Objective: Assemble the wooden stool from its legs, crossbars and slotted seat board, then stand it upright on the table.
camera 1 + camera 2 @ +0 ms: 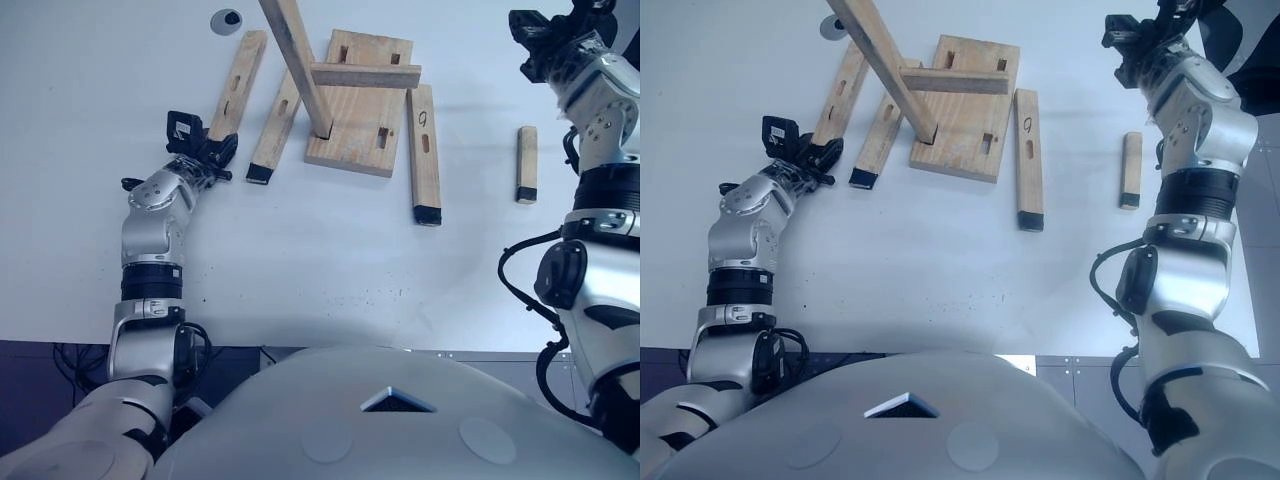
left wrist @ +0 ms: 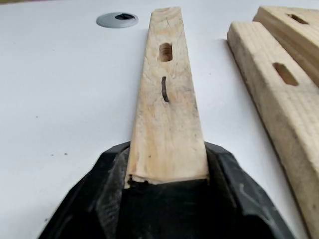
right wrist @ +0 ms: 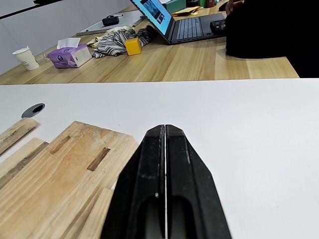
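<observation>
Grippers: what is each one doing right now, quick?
Left gripper: closed on the end of a wooden leg.
Right gripper: closed, holding nothing.

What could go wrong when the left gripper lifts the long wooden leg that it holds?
The left gripper grips the long pale wooden leg at its very end, so the leg may droop or twist out. Swinging it could also knock the slanted wooden leg standing in the rectangular slotted seat board.
</observation>
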